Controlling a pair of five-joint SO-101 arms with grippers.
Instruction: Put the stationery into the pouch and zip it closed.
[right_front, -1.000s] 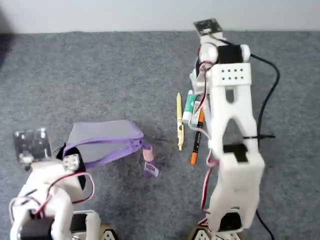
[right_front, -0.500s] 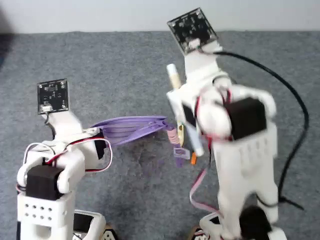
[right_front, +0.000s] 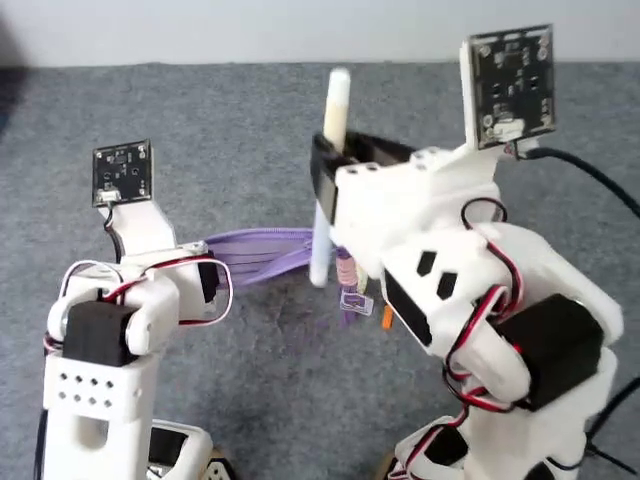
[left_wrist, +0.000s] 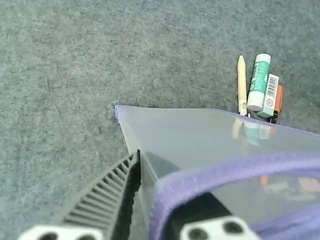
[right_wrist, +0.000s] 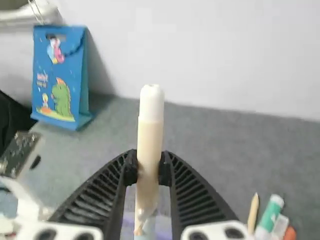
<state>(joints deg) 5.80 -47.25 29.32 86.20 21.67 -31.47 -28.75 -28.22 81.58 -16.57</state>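
One pouch (left_wrist: 210, 145); five stationery pieces (left_wrist: 260, 80)

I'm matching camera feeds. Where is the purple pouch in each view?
High view: purple pouch stretches between the two arms.
Left wrist view: clamped in the left gripper, near the camera.
Right wrist view: apparently the pale purple patch below the white pen.
Shared landmark: orange pen.

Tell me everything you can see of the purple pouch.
The pouch is of clear, frosted plastic with a purple zip band along its mouth. The left gripper is shut on its rim and holds it edge-on to the high camera, seemingly raised off the carpet. Pink and purple tags hang from its far end. The stationery on the carpet shows through its wall.
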